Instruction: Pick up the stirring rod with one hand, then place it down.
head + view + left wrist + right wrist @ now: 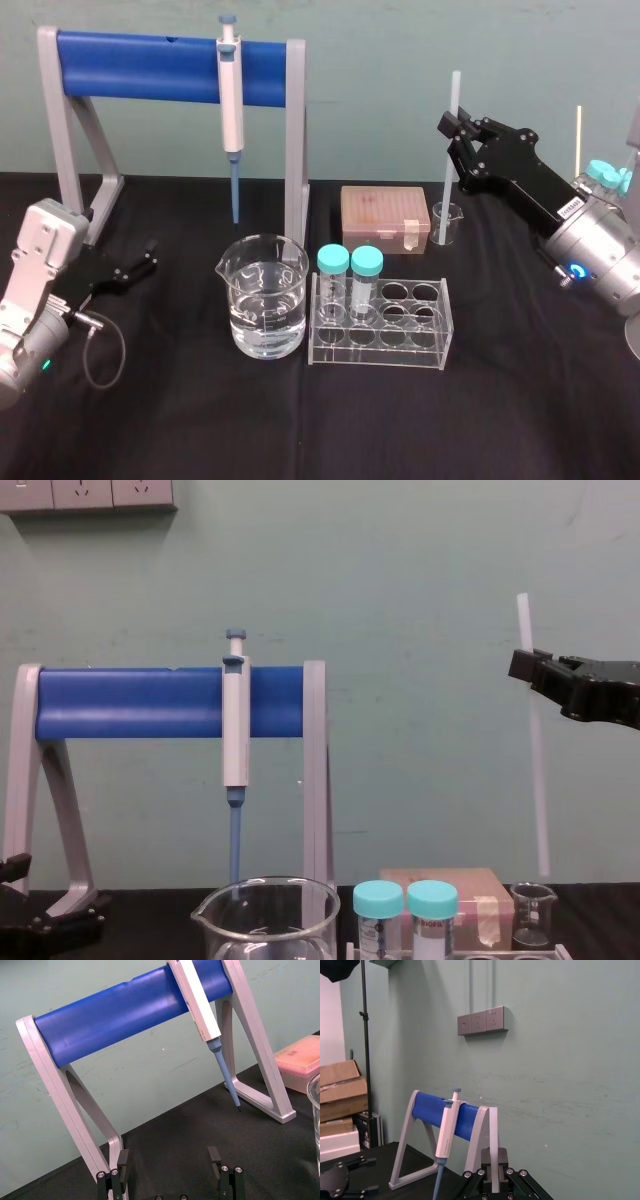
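Note:
The stirring rod (449, 160) is a thin white translucent stick hanging nearly upright at the back right of the table. My right gripper (456, 131) is shut on its upper part. In the chest view the rod (535, 770) runs down from the right gripper (522, 666), and its lower end hangs just above a small glass beaker (533, 912). In the right wrist view the rod (493, 1130) stands between the dark fingers (501, 1160). My left gripper (150, 254) rests low at the table's left, open with nothing between its fingers (122, 1160).
A white-and-blue pipette (231, 90) hangs on the grey stand with the blue bar (140, 65). In the middle are a large beaker of water (265, 300) and a clear tube rack (400, 335) holding two teal-capped tubes. A pink box (385, 212) sits beside the small beaker (447, 222).

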Robot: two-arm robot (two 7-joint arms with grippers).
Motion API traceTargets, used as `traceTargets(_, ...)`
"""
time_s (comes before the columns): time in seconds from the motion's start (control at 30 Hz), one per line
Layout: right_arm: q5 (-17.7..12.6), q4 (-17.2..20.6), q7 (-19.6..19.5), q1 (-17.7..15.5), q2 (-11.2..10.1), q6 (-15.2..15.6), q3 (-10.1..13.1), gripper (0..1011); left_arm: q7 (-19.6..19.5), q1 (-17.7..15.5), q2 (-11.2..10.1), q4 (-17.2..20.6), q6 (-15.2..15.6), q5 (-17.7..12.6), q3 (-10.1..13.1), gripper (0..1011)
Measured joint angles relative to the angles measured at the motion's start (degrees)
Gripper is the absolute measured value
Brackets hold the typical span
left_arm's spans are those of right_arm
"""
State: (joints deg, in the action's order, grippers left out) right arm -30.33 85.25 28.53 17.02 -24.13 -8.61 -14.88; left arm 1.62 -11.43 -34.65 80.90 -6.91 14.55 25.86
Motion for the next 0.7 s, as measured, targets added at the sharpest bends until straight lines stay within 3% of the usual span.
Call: traceTargets(0.7,-0.03,0.20,-0.05,-0.11,-0.06,0.13,-0.01,77,0.00,0.00,0.00,0.00,0.00,0.00,0.00,1000)
